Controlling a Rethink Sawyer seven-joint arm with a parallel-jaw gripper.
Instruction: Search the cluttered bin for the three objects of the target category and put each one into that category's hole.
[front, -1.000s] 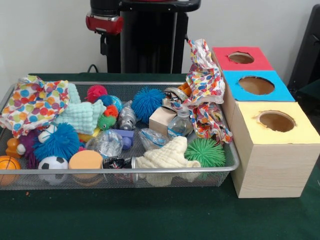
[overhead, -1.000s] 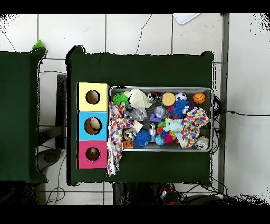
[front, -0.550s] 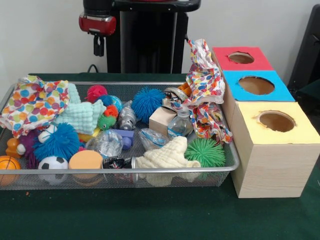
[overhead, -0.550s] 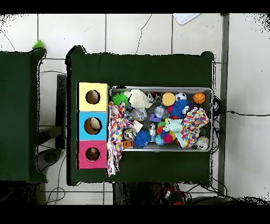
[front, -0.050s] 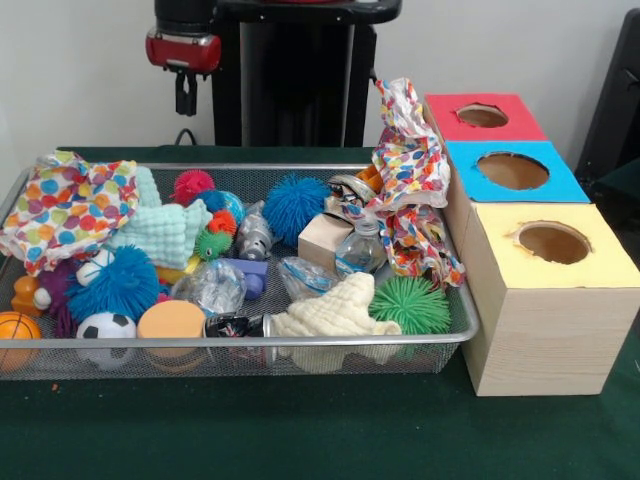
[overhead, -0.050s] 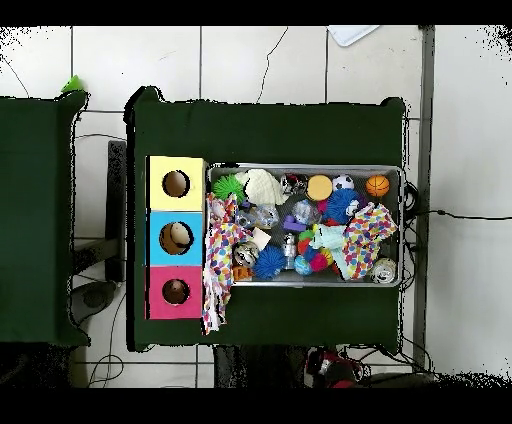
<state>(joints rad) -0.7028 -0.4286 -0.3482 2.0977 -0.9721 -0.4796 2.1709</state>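
Gripper (front, -0.050s: 185, 98) hangs upper left, behind the crowded bin (front, -0.050s: 300, 350).
Jaws closed; a steady, straight descent onto one exposed toy seems wisest.

tool (front, -0.050s: 185, 103): raised behind bin (front, -0.050s: 240, 356) | bin: cluttered

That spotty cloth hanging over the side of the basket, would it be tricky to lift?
Probably. The spotty cloth looks limp, draped over the basket rim, so it would likely sag and trail. Its folds lie on neighbouring items, which it might drag.

Cluttered wire bin (front, -0.050s: 455, 325) beside red, blue, yellow holed boxes (front, -0.050s: 520, 175).
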